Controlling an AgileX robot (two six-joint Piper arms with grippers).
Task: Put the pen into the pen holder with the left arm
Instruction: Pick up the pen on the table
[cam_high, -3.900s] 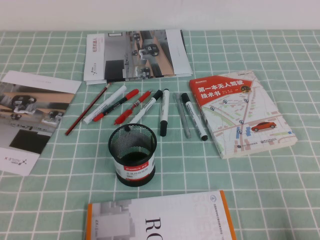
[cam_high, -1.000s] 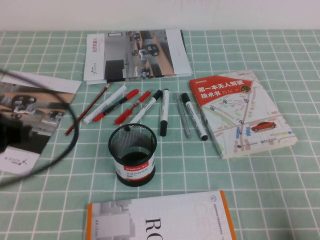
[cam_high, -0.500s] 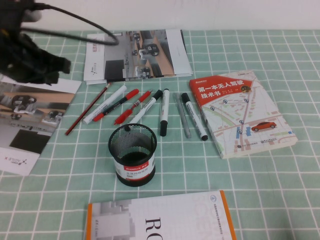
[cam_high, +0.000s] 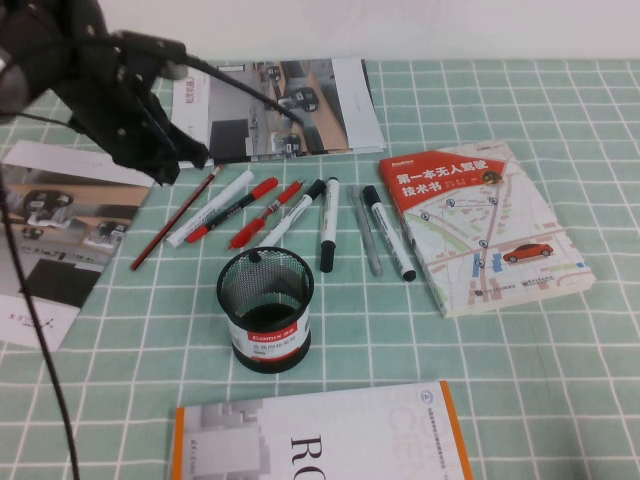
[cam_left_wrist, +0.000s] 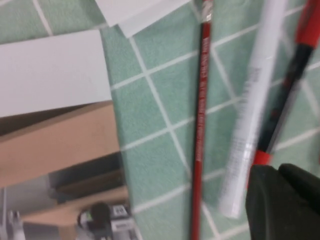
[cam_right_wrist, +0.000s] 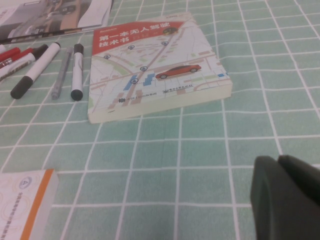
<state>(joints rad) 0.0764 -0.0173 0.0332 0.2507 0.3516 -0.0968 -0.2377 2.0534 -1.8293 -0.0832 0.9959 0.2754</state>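
Pen (cam_high: 174, 220) lies flat on the bench (cam_high: 560, 380), leftmost in the row of markers, its upper end close to the booklet (cam_high: 270, 105) and a white pen (cam_high: 210, 208) just beside it. Our left tool (cam_high: 185, 158) hangs above that upper end, near it but not touching, with its fingers closed and nothing held. In the left wrist view the pen (cam_left_wrist: 199, 135) runs straight past the dark tool tip (cam_left_wrist: 282, 202). We judge the task barely begun: the arm is over the pen, the grasp is not yet made, and the lift and drop are all left. The holder (cam_high: 265, 310) stands upright nearer us, apart from the pen. Our right tool (cam_right_wrist: 285, 197) sits low over bare cloth near the map book (cam_right_wrist: 155, 65); it looks closed and empty
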